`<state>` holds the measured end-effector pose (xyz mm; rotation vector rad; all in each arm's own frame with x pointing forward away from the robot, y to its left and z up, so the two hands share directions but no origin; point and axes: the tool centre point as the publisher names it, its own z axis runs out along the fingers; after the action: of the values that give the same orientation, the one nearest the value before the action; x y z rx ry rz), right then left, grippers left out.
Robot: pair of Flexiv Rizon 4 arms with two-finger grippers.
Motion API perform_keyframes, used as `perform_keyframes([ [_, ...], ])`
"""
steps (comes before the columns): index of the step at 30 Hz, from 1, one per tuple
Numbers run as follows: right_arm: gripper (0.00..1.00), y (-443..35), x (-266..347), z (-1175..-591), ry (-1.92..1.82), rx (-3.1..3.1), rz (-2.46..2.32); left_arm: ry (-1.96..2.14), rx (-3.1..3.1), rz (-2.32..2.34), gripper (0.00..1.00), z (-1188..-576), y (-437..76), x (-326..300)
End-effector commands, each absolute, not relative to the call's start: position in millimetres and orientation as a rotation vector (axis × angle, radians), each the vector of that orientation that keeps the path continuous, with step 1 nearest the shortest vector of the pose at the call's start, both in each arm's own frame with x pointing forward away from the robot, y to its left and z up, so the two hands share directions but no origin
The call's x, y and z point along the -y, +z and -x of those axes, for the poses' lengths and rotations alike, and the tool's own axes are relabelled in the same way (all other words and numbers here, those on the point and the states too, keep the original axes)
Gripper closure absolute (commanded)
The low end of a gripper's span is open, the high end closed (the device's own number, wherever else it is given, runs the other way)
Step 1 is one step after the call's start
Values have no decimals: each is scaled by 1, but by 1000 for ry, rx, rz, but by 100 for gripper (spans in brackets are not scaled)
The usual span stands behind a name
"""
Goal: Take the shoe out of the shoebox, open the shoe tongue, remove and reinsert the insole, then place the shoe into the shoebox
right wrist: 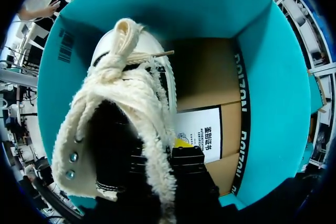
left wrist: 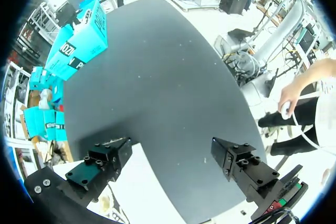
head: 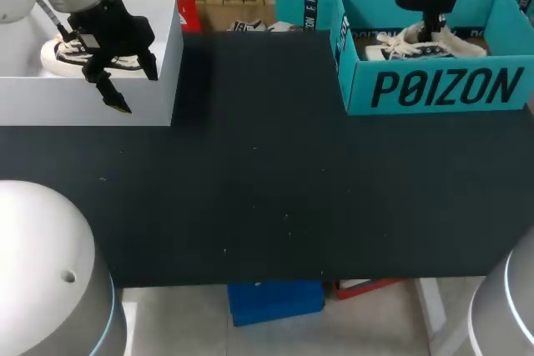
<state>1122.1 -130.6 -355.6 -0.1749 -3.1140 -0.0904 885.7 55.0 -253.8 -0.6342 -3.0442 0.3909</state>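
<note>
**Soft, fleece-collared shoe hangs in the box from the right claw at its opening**

The shoe point(right wrist: 121, 108) hangs from the right claw inside the teal shoebox point(head: 434, 89) at the far right of the surface point(head: 267, 181), with its cream fleecy collar and knotted laces facing up. It looks light, and the upper looks soft. The collar and tongue would likely fold under a pinch, while the sole and heel should be stiffer. The collar rim or the heel wall seems the surest place to take hold. The laces are loose and could slip or snag.

The right claw point(head: 434, 29) reaches down into the box at the shoe's opening, its black body against the fleece rim. It is shut and has a hold on the shoe's collar.

The shoebox walls stand high around the shoe, so it probably has to rise straight up before it can go sideways. The cardboard is light and may lift or slide along with it. A white label point(right wrist: 202, 132) lies on the box floor beside the shoe.

The left claw point(head: 113, 81) hangs wide open and empty over the near edge of a white box point(head: 83, 106) at the far left. A second shoe point(head: 60, 52) rests in that box. The dark surface between the two boxes looks like the likely place to work on the shoe.
</note>
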Motion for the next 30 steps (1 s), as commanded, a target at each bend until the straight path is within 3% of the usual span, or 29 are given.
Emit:
perform_keyframes([
  [1,100,-365,128,-1127,-103,3102,177,386,3046,633,0,-885,-253,-55],
  [11,100,-381,129,-1123,-64,3091,148,386,3046,633,0,-885,-253,-55],
  [14,36,-382,128,-1122,-58,3078,138,386,3046,633,0,-885,-253,-55],
  [15,0,-382,128,-1121,-55,3075,139,386,3046,633,0,-885,-253,-55],
  [30,0,-345,134,-1128,-28,3092,156,386,3046,633,0,-885,-253,-55],
])
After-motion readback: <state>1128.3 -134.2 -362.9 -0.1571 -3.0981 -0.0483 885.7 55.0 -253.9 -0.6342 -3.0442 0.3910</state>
